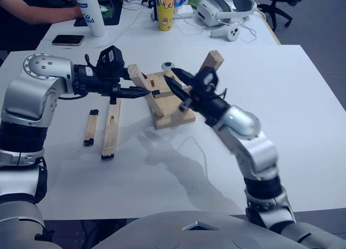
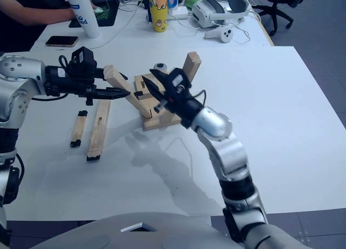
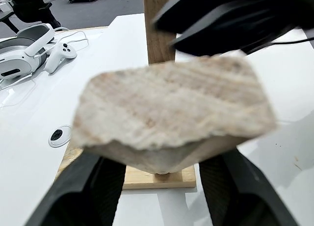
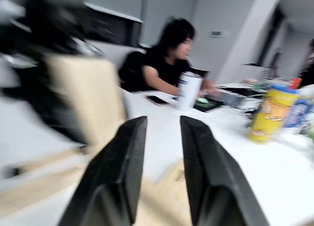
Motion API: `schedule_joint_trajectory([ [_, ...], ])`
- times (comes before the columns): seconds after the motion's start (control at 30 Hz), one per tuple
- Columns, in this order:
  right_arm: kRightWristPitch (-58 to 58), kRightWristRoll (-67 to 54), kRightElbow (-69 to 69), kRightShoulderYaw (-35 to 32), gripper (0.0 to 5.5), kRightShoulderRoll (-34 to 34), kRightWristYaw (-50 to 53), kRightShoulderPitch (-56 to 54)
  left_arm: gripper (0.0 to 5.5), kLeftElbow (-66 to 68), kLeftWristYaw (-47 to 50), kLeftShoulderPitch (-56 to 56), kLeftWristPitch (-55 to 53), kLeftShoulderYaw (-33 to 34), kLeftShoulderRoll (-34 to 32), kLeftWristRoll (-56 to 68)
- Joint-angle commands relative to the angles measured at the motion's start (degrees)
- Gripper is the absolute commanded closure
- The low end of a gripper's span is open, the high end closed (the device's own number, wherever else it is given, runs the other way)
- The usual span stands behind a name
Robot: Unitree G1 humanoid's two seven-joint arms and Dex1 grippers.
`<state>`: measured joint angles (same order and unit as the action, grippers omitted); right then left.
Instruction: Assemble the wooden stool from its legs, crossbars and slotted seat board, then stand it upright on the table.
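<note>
Leg (image 3: 171, 103) in left gripper (image 1: 151, 92): bare pale wood, end grain rough-sawn, unvarnished. Seat board (image 1: 173, 118): same raw wood, matt. At its 9 o'clock, longer crossbar (image 1: 111, 129) & shorter crossbar (image 1: 91, 126): wood w/ black end caps. Worktop (image 1: 281, 108): white, smooth, matt. Left & right gripper (image 4: 163, 137) jaws: black plastic, semi-matt.

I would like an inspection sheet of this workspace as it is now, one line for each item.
Surface: white table, no spill seen.
Job's things: slotted wooden seat board lying flat, one wooden leg standing in it; two loose wooden bars beside.
Clutter: small white disc.
Grippers: left gripper shut on second wooden leg; right gripper open over board.
Cables: black cable at left wrist.
Surroundings: rear table with yellow cup, white headset.
</note>
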<state>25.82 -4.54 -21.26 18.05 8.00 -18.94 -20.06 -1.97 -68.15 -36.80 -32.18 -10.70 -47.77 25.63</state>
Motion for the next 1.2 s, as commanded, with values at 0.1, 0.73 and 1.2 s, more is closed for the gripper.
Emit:
schedule_joint_trajectory([
  [0.1, -5.6, 9.4, 9.1, 3.5, 5.35, -2.3, 6.1, -2.4, 3.44, 2.9, -3.3, 2.0, -2.5, -7.4, 2.4, -3.4],
  [0.73, -24.6, 12.1, 0.9, -0.8, 5.50, -3.7, 9.7, 0.6, 3.44, 6.8, -2.6, 0.1, -1.0, -7.8, 6.2, -6.0],
  [1.2, -16.9, 1.4, 5.6, -3.4, 5.50, -6.4, 3.0, 6.2, 3.44, 8.5, -3.0, -1.2, -0.2, -6.6, 5.9, -6.4],
])
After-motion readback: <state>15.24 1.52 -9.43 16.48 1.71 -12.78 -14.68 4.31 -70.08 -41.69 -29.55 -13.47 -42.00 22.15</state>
